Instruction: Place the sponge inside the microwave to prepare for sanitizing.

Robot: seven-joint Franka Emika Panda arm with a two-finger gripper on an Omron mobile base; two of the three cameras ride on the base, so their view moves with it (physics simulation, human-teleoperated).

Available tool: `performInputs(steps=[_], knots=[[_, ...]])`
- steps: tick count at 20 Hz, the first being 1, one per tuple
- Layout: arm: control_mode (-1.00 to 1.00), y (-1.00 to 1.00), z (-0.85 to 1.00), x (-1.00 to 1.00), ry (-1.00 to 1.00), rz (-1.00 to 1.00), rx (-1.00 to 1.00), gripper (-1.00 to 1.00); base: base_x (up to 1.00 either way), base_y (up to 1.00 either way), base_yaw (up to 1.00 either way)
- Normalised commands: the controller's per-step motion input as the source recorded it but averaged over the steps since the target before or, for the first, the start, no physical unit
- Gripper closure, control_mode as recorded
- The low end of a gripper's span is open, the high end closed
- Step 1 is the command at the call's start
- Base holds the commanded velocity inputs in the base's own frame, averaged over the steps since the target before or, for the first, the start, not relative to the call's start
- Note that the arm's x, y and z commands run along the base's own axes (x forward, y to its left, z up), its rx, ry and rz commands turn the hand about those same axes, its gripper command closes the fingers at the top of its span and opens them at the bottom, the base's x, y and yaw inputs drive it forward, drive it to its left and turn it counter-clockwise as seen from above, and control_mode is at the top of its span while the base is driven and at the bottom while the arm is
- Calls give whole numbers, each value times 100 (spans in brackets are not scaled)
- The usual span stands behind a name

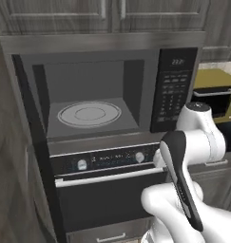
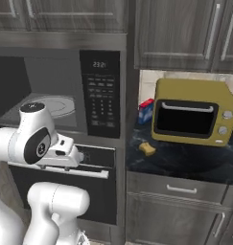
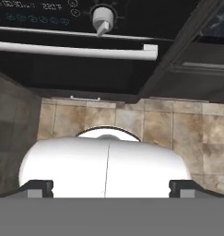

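Floor: beige and brown stone tiles (image 3: pixel 187 133) lie below the hand, running up to the foot of the dark cabinet fronts.
Fingers: two small dark fingertips (image 3: pixel 39 188) rise at the bottom corners of the hand view, set wide apart with nothing between them, so the gripper (image 3: pixel 111 190) is spread and empty, pointing down at the floor.
Oven: a black built-in oven with a white bar handle (image 1: pixel 107 178) and a round pale knob (image 3: pixel 103 17) sits under the microwave.
Desk: a dark speckled stone desk (image 2: pixel 185 160) runs to the right of the oven column, over grey wood-grain drawers (image 2: pixel 180 189).
Sponge: a small yellow rectangular soft block, the sponge (image 2: pixel 147 149), lies flat on the desk, just in front of the left corner of the toaster oven and well apart from the arm.
Toaster oven: a big olive-yellow boxy toaster oven with a dark window (image 2: pixel 192 117) stands on the desk.
Microwave: a large built-in black microwave with steel trim (image 1: pixel 100 92) stands open, its dark door swung left; grey interior, round pale turntable (image 1: pixel 89 114), keypad with lit display (image 2: pixel 99 93) on its right.
Upper room: grey wood-grain cabinets (image 2: pixel 185 33) hang above.
Hard to make out: a red and blue object (image 2: pixel 145 111) behind the toaster oven's left side is partly hidden; I cannot tell what it is.
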Motion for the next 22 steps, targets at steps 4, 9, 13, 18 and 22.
performInputs(steps=[4,9,13,18,22], knots=[[100,0,0,0,0,0,0,-100,7,-89,3],[100,0,0,0,0,0,0,-100,21,-82,6],[100,0,0,0,0,0,0,-100,29,-70,9],[100,0,0,0,0,0,0,-100,46,-28,13],[100,0,0,0,0,0,0,-100,52,-19,20]])
